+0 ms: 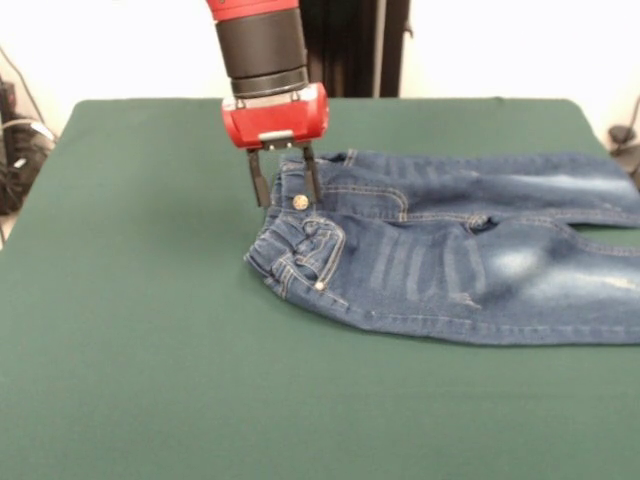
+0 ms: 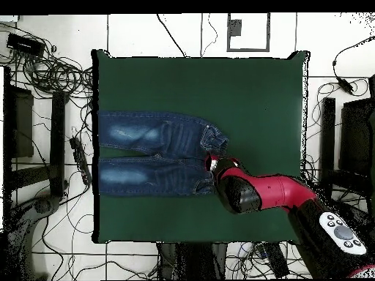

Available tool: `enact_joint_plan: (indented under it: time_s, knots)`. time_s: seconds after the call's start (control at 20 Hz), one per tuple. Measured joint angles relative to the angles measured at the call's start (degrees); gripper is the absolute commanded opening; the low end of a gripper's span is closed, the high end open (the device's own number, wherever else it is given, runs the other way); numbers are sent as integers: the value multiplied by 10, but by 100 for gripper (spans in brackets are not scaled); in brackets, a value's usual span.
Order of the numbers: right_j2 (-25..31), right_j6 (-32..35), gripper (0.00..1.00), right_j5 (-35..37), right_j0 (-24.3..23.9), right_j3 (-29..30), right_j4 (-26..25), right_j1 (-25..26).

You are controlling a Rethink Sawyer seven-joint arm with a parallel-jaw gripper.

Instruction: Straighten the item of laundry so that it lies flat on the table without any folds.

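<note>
Fingers (image 1: 311, 175) of the red gripper (image 1: 285, 178) hang spread apart over the waistband of the small denim jeans (image 1: 450, 255), holding nothing; one tip stands just off the waistband's edge, the other over the denim beside the metal button (image 1: 300, 202). Whether the tips touch the cloth cannot be told.

On the green worktop (image 1: 150, 330) the jeans lie with their legs running out over one side edge, as the overhead view shows, and the waistband near the middle. The legs look fairly flat. The waistband's near corner is bunched and rolled over the pocket (image 1: 312, 252), and that is likely the fold left to clear.

To do this step well, the grip should probably close on the waistband's edge alone, taking one layer, then draw it away from the legs and low along the worktop, so the rolled corner opens instead of dragging the whole garment.

No containers are in view.
</note>
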Motion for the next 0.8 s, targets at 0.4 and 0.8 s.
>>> enact_joint_plan:
  time_s: [0.4,0.8]
  knots:
    - [0,0,100,0,-9,0,-13,5]
    - [23,0,100,0,-22,-1,-13,23]
